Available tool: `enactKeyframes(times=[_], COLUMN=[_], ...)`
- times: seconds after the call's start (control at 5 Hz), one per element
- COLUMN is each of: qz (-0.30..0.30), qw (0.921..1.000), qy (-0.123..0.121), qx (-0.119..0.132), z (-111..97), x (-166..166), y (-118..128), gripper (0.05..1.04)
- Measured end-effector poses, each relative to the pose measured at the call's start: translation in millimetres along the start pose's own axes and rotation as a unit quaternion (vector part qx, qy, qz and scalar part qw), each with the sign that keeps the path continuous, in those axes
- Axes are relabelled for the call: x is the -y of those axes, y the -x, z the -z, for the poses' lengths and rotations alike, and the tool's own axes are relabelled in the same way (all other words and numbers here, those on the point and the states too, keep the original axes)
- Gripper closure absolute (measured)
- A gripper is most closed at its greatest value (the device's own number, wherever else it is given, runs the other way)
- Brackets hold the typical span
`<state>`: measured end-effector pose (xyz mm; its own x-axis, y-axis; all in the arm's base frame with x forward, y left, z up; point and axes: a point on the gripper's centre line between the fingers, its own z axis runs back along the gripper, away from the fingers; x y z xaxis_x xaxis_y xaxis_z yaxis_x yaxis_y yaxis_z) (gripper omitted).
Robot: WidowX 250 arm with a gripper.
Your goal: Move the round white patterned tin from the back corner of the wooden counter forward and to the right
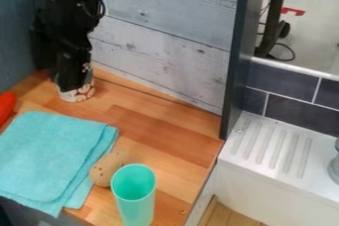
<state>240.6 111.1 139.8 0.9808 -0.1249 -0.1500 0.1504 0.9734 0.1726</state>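
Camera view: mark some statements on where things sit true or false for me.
1. The black gripper is down at the white-and-brown patterned object. True.
2. The mint-green cup lies on its side. False: it stands upright.
3. The folded turquoise cloth is right of the cup in the picture. False: it is left.
4. The white ribbed drainboard is right of the wooden counter. True.

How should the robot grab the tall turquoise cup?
I'd come straight down from above and pinch the rim of the turquoise cup, on the side away from the speckled brown lump. The cup stands upright with its open top facing up, so its thin wall should be easy to pinch. The lump sits close on the other side and might get in the way.
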Motion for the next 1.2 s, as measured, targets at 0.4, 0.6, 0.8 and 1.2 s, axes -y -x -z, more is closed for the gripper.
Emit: enactKeyframes(times=[0.4,0.6,0.8,1.2], qz=[-0.025,-0.052,-0.077,-0.151], qw=[0.999,0.9978,0.9957,0.983], qy=[0.03,0.034,0.046,0.1], qx=[0.022,0.024,0.025,0.033], z=[-4.5,-0.8,10.3,56.5], x=[-21.1,-47.8,-66.2,-114.4], y=[-16.8,-31.8,-40.0,-40.3], gripper=[0.083,0.083,0.083,0.083])
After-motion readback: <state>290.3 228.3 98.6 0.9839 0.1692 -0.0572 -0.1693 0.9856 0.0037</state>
